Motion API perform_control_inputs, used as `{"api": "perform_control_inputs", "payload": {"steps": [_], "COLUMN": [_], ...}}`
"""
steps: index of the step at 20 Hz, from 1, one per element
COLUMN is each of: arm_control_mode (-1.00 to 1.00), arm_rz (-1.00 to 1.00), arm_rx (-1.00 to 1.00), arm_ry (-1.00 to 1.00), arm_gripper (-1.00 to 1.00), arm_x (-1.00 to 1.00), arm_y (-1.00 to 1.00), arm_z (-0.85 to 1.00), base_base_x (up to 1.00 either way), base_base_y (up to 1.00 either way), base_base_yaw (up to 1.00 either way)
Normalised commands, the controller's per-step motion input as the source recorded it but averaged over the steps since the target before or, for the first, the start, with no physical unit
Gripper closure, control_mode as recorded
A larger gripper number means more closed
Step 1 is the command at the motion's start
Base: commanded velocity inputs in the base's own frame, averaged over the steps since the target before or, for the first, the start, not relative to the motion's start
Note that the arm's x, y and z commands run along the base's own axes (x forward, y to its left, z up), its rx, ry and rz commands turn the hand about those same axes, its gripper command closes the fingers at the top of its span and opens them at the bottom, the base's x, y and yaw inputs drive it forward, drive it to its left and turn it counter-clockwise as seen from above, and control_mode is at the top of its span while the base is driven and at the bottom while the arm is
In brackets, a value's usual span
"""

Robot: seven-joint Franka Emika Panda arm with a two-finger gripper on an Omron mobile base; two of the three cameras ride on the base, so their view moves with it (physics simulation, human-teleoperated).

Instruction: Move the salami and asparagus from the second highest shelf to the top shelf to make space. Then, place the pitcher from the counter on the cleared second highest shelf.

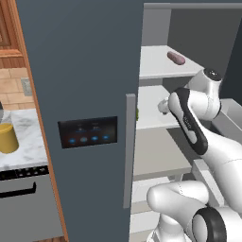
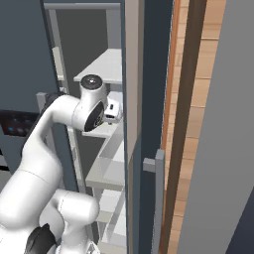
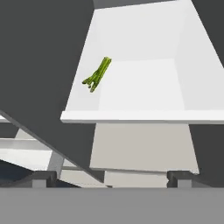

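The salami [image 1: 176, 57] lies on the top shelf [image 1: 153, 66] inside the open fridge. On the second highest shelf [image 3: 131, 116] the green asparagus [image 3: 97, 74] rests near the left side; a sliver of the asparagus [image 1: 137, 113] peeks past the door edge. My gripper [image 3: 111, 178] hangs open and empty in front of that shelf's front edge, short of the asparagus, with one fingertip [image 3: 43, 177] at each lower side. My hand [image 1: 162, 107] is level with the second shelf. The mustard-yellow pitcher [image 1: 7, 137] stands on the marble counter [image 1: 28, 142] at far left.
The fridge's closed left door [image 1: 85, 71] with its control panel [image 1: 88, 132] stands between counter and shelves. A lower shelf [image 1: 158, 158] sits beneath. The open right door's edge [image 2: 135, 124] and handle [image 2: 158, 168] stand close to my arm, wooden panelling [image 2: 191, 124] beyond.
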Motion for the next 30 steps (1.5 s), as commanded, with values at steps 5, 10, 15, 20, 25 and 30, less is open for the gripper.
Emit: {"api": "perform_control_inputs", "payload": {"steps": [5, 10, 15, 20, 25, 30], "arm_control_mode": [-1.0, -1.0, -1.0, -1.0, -1.0, -1.0], "arm_rz": [0.0, 0.0, 0.0, 0.0, 0.0, 0.0], "arm_rx": [0.14, 0.05, 0.0, 0.0, 0.01, 0.01], "arm_ry": [0.06, 0.09, 0.19, 0.09, 0.0, 0.0], "arm_gripper": [-1.0, -1.0, -1.0, -1.0, -1.0, -1.0], "arm_x": [0.02, 0.07, 0.15, 0.3, 0.32, 0.27], "arm_y": [0.0, 0.0, 0.03, 0.09, 0.03, 0.0], "arm_z": [-0.47, -0.35, -0.06, 0.0, -0.09, -0.19], "base_base_x": [0.0, 0.0, 0.0, 0.0, 0.0, 0.0], "base_base_y": [0.0, 0.0, 0.0, 0.0, 0.0, 0.0], "base_base_yaw": [0.0, 0.0, 0.0, 0.0, 0.0, 0.0]}}
